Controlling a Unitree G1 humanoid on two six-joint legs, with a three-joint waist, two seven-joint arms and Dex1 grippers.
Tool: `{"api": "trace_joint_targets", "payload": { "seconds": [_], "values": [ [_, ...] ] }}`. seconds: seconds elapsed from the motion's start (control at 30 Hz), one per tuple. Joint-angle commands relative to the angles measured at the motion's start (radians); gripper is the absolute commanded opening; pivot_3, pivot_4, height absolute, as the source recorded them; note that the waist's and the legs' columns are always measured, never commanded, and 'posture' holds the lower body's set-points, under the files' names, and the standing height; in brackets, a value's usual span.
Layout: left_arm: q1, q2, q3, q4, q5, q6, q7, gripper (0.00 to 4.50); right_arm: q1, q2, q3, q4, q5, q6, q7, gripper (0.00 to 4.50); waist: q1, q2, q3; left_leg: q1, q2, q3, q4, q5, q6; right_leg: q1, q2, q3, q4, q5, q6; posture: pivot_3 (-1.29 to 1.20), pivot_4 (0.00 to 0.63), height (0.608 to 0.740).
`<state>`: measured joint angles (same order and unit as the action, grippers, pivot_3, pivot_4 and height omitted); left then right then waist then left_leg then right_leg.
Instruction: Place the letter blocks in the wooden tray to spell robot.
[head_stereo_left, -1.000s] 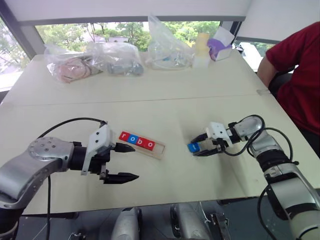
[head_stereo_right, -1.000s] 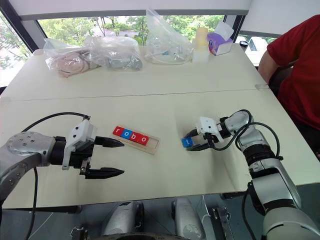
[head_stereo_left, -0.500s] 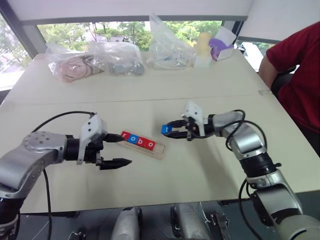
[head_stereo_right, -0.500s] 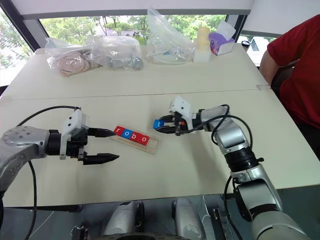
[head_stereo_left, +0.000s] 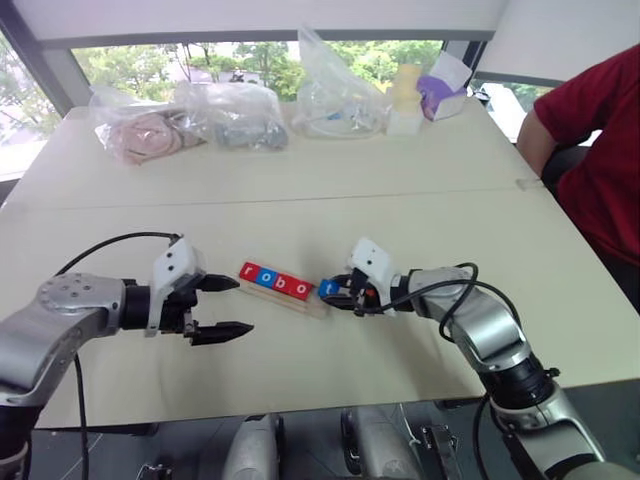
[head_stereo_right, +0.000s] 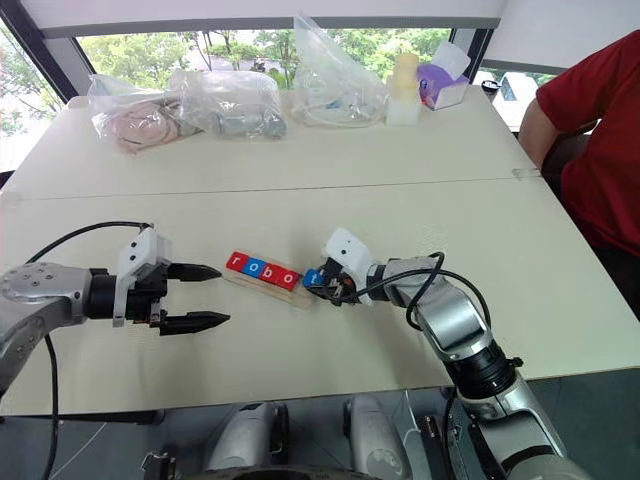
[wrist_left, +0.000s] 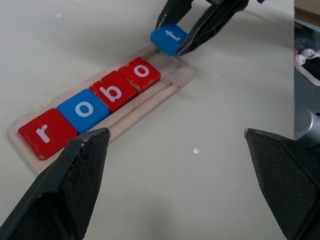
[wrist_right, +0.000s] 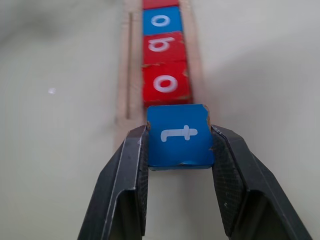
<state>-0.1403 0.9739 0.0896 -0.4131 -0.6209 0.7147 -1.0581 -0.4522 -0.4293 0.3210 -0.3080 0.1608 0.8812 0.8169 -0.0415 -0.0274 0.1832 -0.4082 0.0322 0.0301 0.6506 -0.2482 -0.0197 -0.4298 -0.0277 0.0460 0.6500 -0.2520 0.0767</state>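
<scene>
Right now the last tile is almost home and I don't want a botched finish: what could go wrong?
The right gripper holds the blue t block tilted above the wooden tray's free end; it may catch the rim. Coming in close to the red o block, it could push the seated row. The open left gripper waits near the tray's other end.

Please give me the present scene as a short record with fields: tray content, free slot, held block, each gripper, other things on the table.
tray: wooden tray on the table
blocks in tray: red r, blue o, red b, red o, in one row
free slot: the end next to the red o
held block: blue t, over the free end, not yet seated
right gripper: shut on the blue t
left gripper: open, beside the tray's r end
far side: plastic bags
</scene>
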Motion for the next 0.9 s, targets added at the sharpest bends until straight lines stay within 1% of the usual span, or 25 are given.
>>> {"api": "trace_joint_targets", "payload": {
  "seconds": [0.03, 0.2, 0.33, 0.67, 0.9],
  "values": [
    [-0.009, -0.002, -0.006, -0.017, 0.009, -0.014, 0.0, 4.5, -0.019, 0.011, 0.017, -0.008, -0.002, -0.026, -0.027, 1.16, -0.001, 0.0, 0.0, 0.0, 0.0, 0.0, 0.0, 0.0, 0.0, 0.0, 0.0, 0.0, 0.0, 0.0, 0.0, 0.0, 0.15, 0.735],
    [-0.005, -0.004, -0.006, -0.029, 0.007, -0.009, 0.009, 4.5, -0.025, 0.009, 0.046, 0.032, -0.017, -0.082, -0.043, 1.16, -0.001, 0.0, 0.0, 0.0, 0.0, 0.0, 0.0, 0.0, 0.0, 0.0, 0.0, 0.0, 0.0, 0.0, 0.0, 0.0, 0.15, 0.735],
    [0.016, -0.001, 0.002, -0.046, 0.001, -0.004, 0.019, 4.5, -0.04, 0.015, 0.046, 0.059, -0.015, -0.1, -0.049, 1.16, -0.001, 0.0, 0.0, 0.0, 0.0, 0.0, 0.0, 0.0, 0.0, 0.0, 0.0, 0.0, 0.0, 0.0, 0.0, 0.0, 0.15, 0.735],
    [0.03, -0.002, -0.007, -0.06, 0.008, -0.004, 0.043, 4.5, -0.034, 0.037, 0.055, 0.041, 0.005, -0.084, -0.054, 1.16, -0.001, 0.0, 0.0, 0.0, 0.0, 0.0, 0.0, 0.0, 0.0, 0.0, 0.0, 0.0, 0.0, 0.0, 0.0, 0.0, 0.15, 0.735],
    [0.01, -0.016, -0.026, -0.064, 0.007, 0.002, 0.064, 4.5, -0.024, 0.028, 0.068, 0.031, 0.001, -0.091, -0.056, 1.16, -0.001, 0.0, 0.0, 0.0, 0.0, 0.0, 0.0, 0.0, 0.0, 0.0, 0.0, 0.0, 0.0, 0.0, 0.0, 0.0, 0.15, 0.735]
  ]
}}
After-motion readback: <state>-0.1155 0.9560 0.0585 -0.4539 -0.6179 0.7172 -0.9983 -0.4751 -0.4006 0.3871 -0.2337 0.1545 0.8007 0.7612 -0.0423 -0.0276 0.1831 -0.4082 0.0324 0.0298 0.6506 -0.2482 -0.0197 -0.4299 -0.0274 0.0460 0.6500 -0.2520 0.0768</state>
